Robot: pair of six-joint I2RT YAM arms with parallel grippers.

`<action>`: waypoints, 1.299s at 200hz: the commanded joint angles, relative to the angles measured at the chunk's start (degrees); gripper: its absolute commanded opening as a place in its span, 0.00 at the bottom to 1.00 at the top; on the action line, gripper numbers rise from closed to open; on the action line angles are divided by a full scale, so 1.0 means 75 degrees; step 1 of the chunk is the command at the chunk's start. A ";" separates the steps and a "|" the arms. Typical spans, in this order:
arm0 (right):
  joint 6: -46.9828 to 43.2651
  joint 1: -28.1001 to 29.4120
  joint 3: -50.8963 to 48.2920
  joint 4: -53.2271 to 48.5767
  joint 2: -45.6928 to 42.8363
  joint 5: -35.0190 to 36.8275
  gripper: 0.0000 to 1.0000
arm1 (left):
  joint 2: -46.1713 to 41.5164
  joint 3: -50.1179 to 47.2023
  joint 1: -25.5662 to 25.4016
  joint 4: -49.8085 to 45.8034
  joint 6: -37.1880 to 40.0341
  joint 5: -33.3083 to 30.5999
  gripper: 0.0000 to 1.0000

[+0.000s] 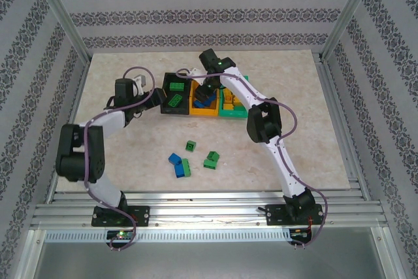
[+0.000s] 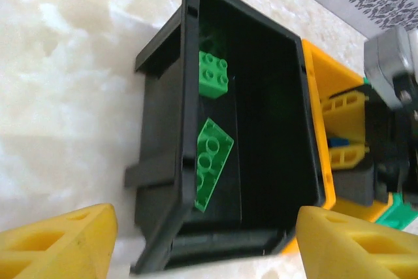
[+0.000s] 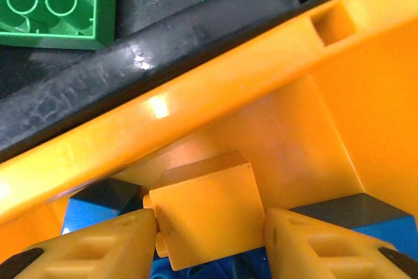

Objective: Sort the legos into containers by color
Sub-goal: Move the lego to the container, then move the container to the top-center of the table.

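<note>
The right gripper (image 3: 209,227) has a yellow-orange studded plastic brick (image 3: 206,204) between its 2 parted fingers, low inside the yellow-orange open-topped plastic bin (image 3: 228,96) — blue bricks (image 3: 98,207) lie just beneath it. The left gripper (image 2: 208,227) hovers beside the black rectangular bin (image 2: 160,115) with its jaws apart; 2 green bricks (image 2: 213,75) rest inside that bin. The green bin (image 1: 230,114) closes the row on the right, just beside the yellow-orange one. On the marble-patterned table (image 1: 313,129) lie loose green and blue bricks (image 1: 190,146) — well apart from the bins.
</note>
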 commanded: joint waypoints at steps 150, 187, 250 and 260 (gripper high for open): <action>-0.0100 0.0223 0.0028 -0.1454 0.0304 0.0401 0.63 | 0.1256 0.0650 -0.0367 0.0517 -0.0253 0.1301 0.68; -0.0097 0.0165 -0.0009 -0.1426 0.0392 0.0899 0.63 | 0.1259 0.0468 -0.0366 0.0715 -0.0340 0.1343 0.68; 0.0256 0.0153 0.0581 -0.1227 0.0656 0.1504 0.67 | 0.1175 0.0276 -0.0373 0.0956 -0.0452 0.1383 0.68; 0.0350 0.0136 0.0666 -0.1161 0.0662 0.1585 0.68 | 0.1163 0.0249 -0.0373 0.0947 -0.0442 0.1374 0.68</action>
